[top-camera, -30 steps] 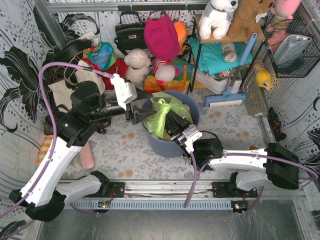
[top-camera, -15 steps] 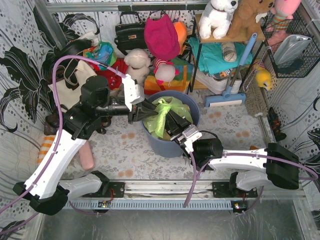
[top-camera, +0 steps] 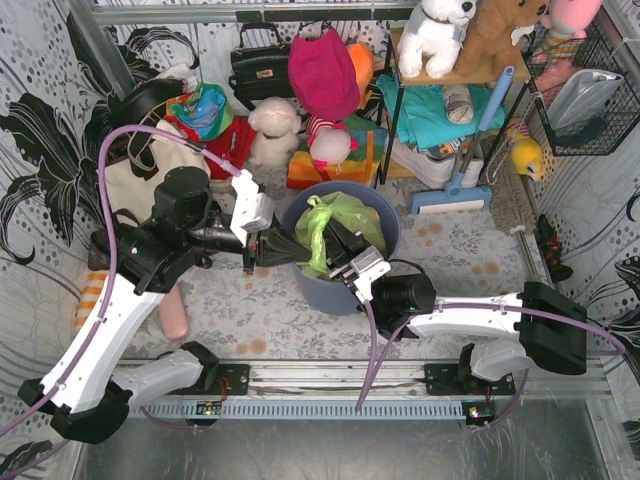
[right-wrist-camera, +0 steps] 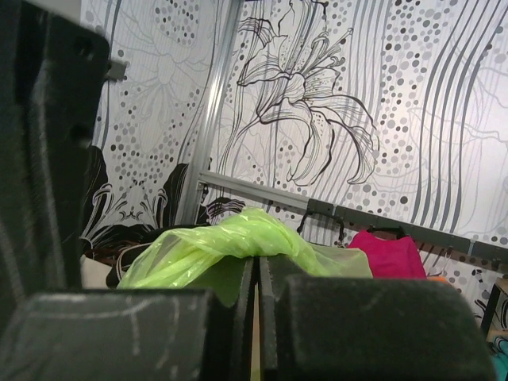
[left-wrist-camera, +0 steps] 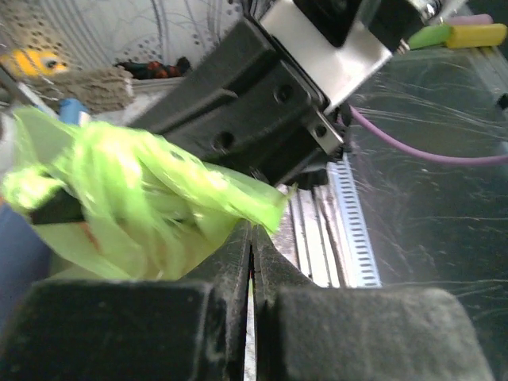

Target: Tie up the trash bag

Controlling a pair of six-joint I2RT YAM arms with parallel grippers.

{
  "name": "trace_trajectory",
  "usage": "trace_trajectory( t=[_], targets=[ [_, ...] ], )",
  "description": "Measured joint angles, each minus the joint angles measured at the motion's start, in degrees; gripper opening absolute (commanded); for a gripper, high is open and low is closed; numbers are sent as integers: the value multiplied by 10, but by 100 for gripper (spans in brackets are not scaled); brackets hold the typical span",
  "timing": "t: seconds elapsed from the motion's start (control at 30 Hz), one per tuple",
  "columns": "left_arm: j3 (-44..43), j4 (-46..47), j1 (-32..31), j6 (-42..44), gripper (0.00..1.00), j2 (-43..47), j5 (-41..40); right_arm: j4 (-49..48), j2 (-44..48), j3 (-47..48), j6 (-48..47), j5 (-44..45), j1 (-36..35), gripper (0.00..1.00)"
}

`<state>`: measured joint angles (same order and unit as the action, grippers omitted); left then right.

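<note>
The light-green trash bag (top-camera: 335, 222) sits in the blue-grey round bin (top-camera: 385, 228) at the middle of the top view. My left gripper (top-camera: 298, 250) reaches in from the left and is shut on a twisted flap of the trash bag (left-wrist-camera: 151, 198), the plastic bunching over the left gripper's tips (left-wrist-camera: 252, 232). My right gripper (top-camera: 338, 243) comes up from the near side. Its jaws are shut on another strip of the trash bag (right-wrist-camera: 238, 238), which drapes across the right gripper's tips (right-wrist-camera: 258, 263). The two grippers nearly touch over the bin's left half.
A cream tote bag (top-camera: 128, 185) stands behind the left arm. Plush toys (top-camera: 275, 130), a black handbag (top-camera: 262, 65), a shelf rack (top-camera: 440, 110), a blue squeegee (top-camera: 470, 150) and a wire basket (top-camera: 585, 100) crowd the back. A pink object (top-camera: 172, 312) lies near left.
My left gripper has closed on the bag's flap and moved toward the near side. The bag's top has been pulled down. The right gripper stays shut and has shifted slightly left.
</note>
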<state>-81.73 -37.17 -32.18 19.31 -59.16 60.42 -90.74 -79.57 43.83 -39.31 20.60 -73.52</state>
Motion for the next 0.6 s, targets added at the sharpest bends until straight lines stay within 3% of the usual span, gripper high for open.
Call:
trace_trajectory(
  t=[0.4,0.6],
  targets=[
    [85,-3,0,-35,12,17,29,0,13,-3,-6,-30,0,0],
    [46,-6,0,-69,29,43,-30,0,32,-9,-4,-55,0,0]
  ],
)
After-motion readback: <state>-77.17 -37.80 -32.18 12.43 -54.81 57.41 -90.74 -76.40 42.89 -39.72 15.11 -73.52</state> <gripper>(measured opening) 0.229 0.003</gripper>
